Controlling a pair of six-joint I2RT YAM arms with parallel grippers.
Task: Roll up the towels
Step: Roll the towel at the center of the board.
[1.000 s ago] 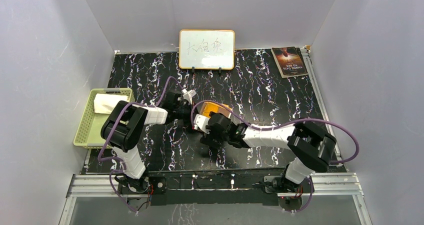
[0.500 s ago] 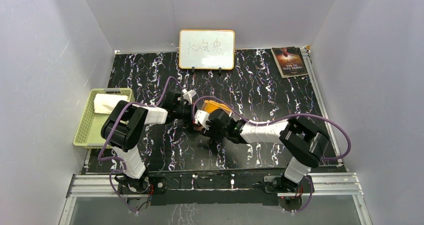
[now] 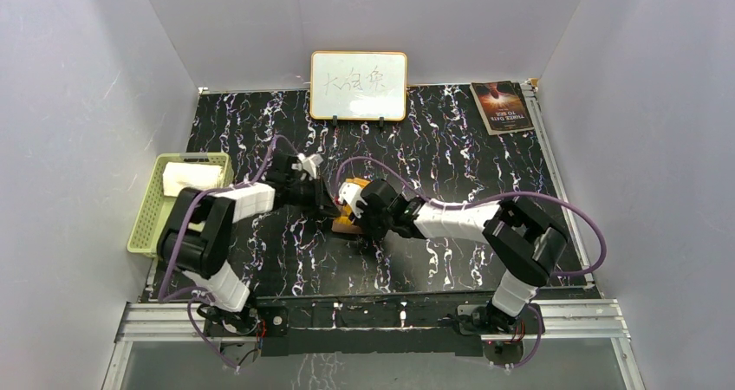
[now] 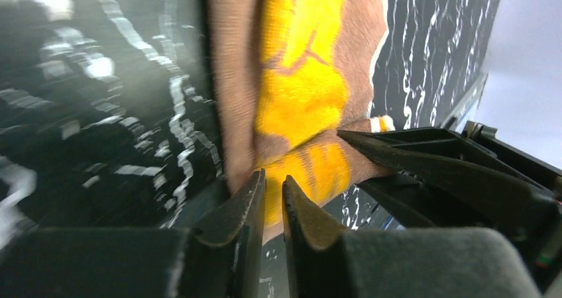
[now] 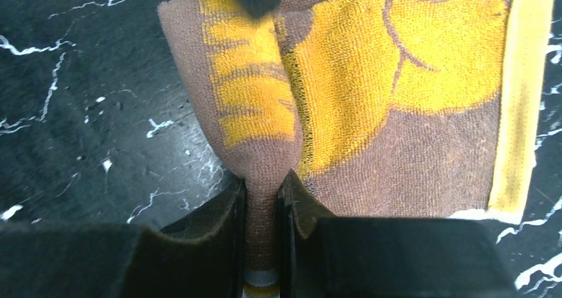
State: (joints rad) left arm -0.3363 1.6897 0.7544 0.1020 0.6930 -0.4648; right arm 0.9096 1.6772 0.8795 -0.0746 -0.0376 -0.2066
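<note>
Mid-counter: my right gripper (image 5: 263,187) clamped on raised fold of orange-and-brown cloth (image 5: 397,79); my left gripper (image 4: 274,182) nearly closed but empty, drawing away from the cloth.

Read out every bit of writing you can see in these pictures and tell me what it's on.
"大白兔", as best it reads, handwritten on the white framed whiteboard.
"THREE DAYS TO SEE", upright, on the dark-covered booklet; its smaller print is too small to read.
The orange-and-brown cloth carries a pattern, no text.
</note>
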